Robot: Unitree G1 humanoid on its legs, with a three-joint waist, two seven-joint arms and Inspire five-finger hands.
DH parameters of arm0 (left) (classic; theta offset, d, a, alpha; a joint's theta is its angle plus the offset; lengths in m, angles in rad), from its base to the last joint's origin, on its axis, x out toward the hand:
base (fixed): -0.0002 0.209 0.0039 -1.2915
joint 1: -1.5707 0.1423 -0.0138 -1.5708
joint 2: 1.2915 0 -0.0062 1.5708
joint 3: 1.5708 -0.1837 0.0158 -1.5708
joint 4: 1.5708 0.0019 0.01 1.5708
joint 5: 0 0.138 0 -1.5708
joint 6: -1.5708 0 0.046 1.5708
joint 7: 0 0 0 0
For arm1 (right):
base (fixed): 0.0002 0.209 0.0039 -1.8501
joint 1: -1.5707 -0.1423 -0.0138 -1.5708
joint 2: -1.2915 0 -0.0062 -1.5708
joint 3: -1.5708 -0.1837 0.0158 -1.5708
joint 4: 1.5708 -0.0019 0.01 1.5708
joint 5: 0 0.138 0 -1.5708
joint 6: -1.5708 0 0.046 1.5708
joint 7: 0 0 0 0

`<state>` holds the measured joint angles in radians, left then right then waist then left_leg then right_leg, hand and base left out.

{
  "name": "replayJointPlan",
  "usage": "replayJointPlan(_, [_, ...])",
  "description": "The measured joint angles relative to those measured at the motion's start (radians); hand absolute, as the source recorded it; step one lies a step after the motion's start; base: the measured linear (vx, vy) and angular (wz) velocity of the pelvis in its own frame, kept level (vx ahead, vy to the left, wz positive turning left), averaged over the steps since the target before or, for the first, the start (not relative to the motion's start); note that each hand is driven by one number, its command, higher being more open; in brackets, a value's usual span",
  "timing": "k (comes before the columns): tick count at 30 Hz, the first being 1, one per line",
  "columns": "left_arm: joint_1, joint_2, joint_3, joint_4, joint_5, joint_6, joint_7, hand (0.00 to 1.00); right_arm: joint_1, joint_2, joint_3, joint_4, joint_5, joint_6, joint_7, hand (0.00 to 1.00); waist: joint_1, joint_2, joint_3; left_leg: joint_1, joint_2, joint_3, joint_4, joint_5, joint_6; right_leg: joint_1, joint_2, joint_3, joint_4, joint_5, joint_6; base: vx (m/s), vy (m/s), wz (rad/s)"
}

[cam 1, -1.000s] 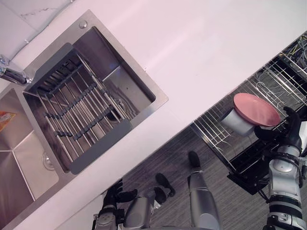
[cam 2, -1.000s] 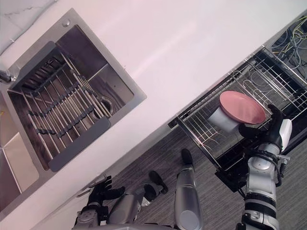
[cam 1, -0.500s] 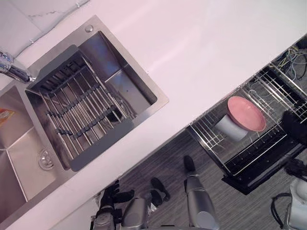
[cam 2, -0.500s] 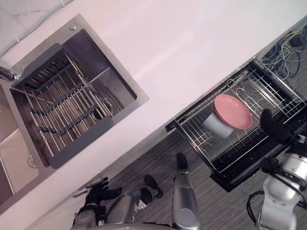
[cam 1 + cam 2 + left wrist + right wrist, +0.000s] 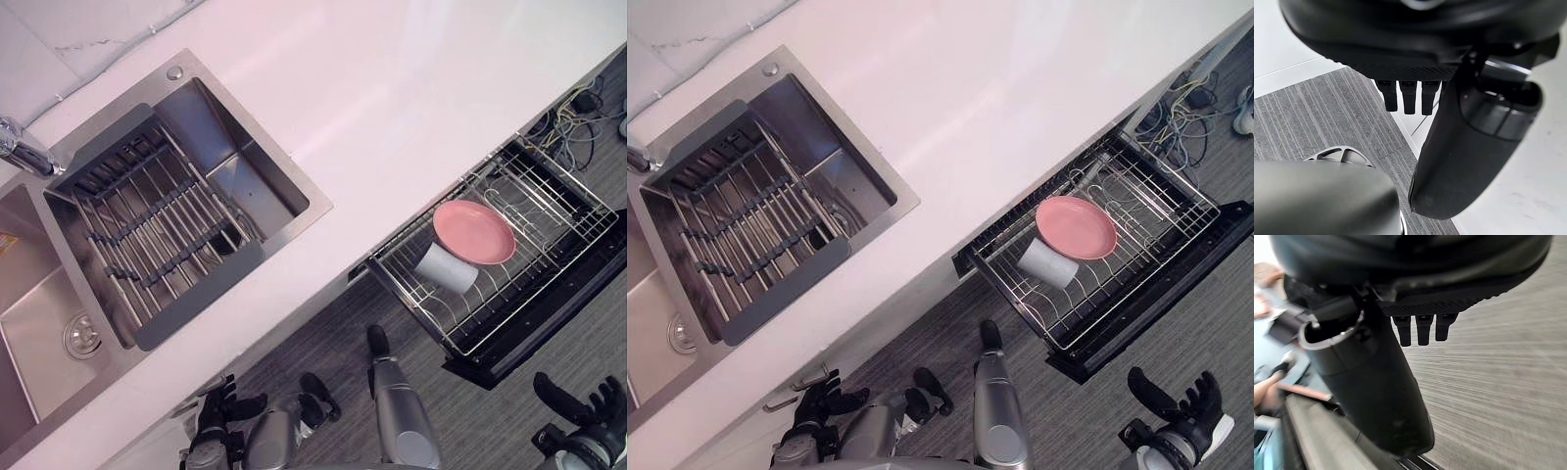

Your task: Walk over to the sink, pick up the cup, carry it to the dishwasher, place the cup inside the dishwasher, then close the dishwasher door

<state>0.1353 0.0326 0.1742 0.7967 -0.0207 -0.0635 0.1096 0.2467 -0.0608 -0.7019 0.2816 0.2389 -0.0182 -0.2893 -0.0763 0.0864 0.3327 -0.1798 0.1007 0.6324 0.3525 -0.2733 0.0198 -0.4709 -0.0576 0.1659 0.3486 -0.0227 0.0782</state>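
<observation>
A pale grey cup (image 5: 446, 269) lies on its side in the pulled-out wire rack (image 5: 558, 211) of the dishwasher, its side against a pink plate (image 5: 474, 232). The dark dishwasher door (image 5: 554, 318) hangs open below the rack. My right hand (image 5: 580, 409) is low over the grey floor, well below the door's edge, fingers spread and holding nothing. My left hand (image 5: 818, 403) hangs by the white cabinet front beneath the sink (image 5: 250, 162), fingers relaxed and empty; its wrist view shows its thumb (image 5: 1469, 147) over floor and cabinet.
A white counter (image 5: 392, 88) runs diagonally across the view. The steel sink holds a dark drying rack (image 5: 147, 230), with a faucet (image 5: 20, 152) at its far left. Loose cables (image 5: 573, 113) lie on the floor beyond the dishwasher.
My right hand has drawn back from beside the plate in the rack, down to the floor side. The cup stays in the rack. The camera has shifted too.
</observation>
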Motion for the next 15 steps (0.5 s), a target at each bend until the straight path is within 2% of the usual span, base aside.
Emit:
replayJointPlan(7, [-0.008, -0.006, -0.015, -0.012, 0.000, -0.021, -0.010, 0.90, -0.116, -0.047, 0.094, 0.007, 0.090, -0.001, 0.020, 0.90, 0.015, 0.001, 0.000, -0.040, -0.013, -0.011, 0.001, 0.011, 0.008, -0.040, -0.018, -0.014, 0.016, 0.006, 0.009, 0.00, -0.007, 0.06])
replayJointPlan(11, [-0.023, -0.016, -0.058, -0.018, 0.000, -0.035, -0.025, 0.90, -0.123, -0.110, 0.224, -0.045, 0.073, 0.019, -0.001, 0.90, 0.019, 0.008, -0.002, -0.059, -0.034, -0.039, -0.024, 0.032, 0.017, -0.045, -0.038, -0.032, -0.001, 0.018, 0.015, -0.02, -0.014, 0.17])
replayJointPlan(15, [-0.033, -0.030, -0.075, -0.041, 0.000, -0.050, -0.027, 0.90, -0.166, -0.164, 0.383, -0.093, 0.028, 0.036, -0.016, 0.90, 0.041, 0.023, -0.003, -0.065, -0.044, -0.082, -0.062, 0.072, 0.021, -0.023, -0.052, -0.077, -0.041, 0.039, 0.009, -0.02, -0.059, 0.35])
